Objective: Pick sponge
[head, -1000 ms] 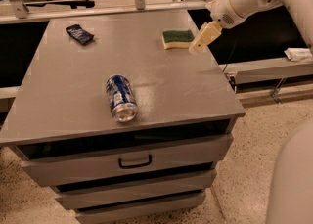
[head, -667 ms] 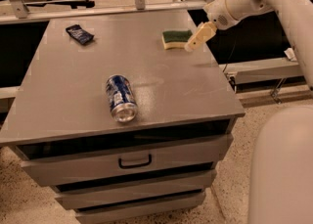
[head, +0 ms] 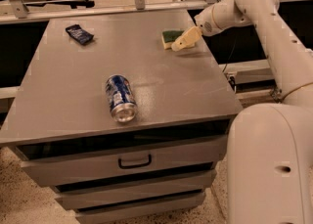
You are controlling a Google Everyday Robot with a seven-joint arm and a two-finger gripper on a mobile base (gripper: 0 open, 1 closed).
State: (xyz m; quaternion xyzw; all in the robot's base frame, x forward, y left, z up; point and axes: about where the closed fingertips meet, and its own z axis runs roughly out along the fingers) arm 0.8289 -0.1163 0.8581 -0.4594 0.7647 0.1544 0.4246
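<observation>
The sponge, dark green on top over pale yellow foam, lies flat near the far right edge of the grey cabinet top. My gripper, cream-coloured at the end of the white arm, reaches in from the right and is down at the sponge's right end, overlapping it. The right part of the sponge is hidden behind the gripper. I cannot tell whether it touches the sponge.
A blue and silver can lies on its side in the middle of the top. A small dark blue flat packet lies at the far left. Drawers sit below the front edge. The robot's white body fills the lower right.
The gripper has moved left, from just right of the sponge to over its right end. More of the robot's body shows at the right. The sponge, can and packet have not moved.
</observation>
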